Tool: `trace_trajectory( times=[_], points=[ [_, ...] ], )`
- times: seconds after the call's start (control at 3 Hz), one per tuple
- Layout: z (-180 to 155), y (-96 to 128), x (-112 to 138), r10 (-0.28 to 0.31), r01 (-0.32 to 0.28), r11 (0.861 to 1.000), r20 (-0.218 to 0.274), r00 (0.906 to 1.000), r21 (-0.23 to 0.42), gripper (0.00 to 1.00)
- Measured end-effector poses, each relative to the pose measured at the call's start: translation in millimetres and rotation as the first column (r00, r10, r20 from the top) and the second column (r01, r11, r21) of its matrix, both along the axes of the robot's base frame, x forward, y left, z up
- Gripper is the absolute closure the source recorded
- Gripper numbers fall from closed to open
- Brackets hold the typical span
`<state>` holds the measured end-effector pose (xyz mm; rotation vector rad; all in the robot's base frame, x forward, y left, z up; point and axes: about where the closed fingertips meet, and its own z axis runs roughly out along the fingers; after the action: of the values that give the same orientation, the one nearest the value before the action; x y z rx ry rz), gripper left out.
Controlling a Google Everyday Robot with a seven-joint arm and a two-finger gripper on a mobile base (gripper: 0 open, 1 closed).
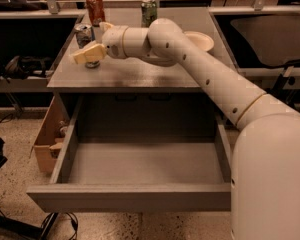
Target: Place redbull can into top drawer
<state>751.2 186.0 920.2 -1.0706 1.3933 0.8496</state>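
Note:
The redbull can (83,33), slim and silver with blue patches, stands upright near the left front of the grey cabinet top (140,74). My gripper (89,43) has reached it from the right and is open. One cream finger (87,54) crosses in front of the can's lower half and the other finger (105,27) shows behind it. The top drawer (130,199) is pulled fully out below, and its grey interior holds nothing.
A shorter red-orange can (95,8) and a green can (149,10) stand at the back of the cabinet top. A white bowl (202,40) sits behind my arm. A cardboard box (46,141) stands on the floor left of the drawer.

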Motion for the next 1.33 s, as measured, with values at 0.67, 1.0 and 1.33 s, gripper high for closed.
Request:
trace_trajectory(
  times=[0.67, 1.0, 1.33],
  points=[
    [9.8, 44.4, 13.9, -0.004, 0.001, 0.996, 0.028, 0.9996, 0.088, 0.49],
    [10.2, 45.2, 14.0, -0.003, 0.001, 0.996, 0.028, 0.9996, 0.089, 0.72],
    [10.2, 45.3, 14.0, -0.003, 0.001, 0.996, 0.028, 0.9996, 0.089, 0.95]
  ],
)
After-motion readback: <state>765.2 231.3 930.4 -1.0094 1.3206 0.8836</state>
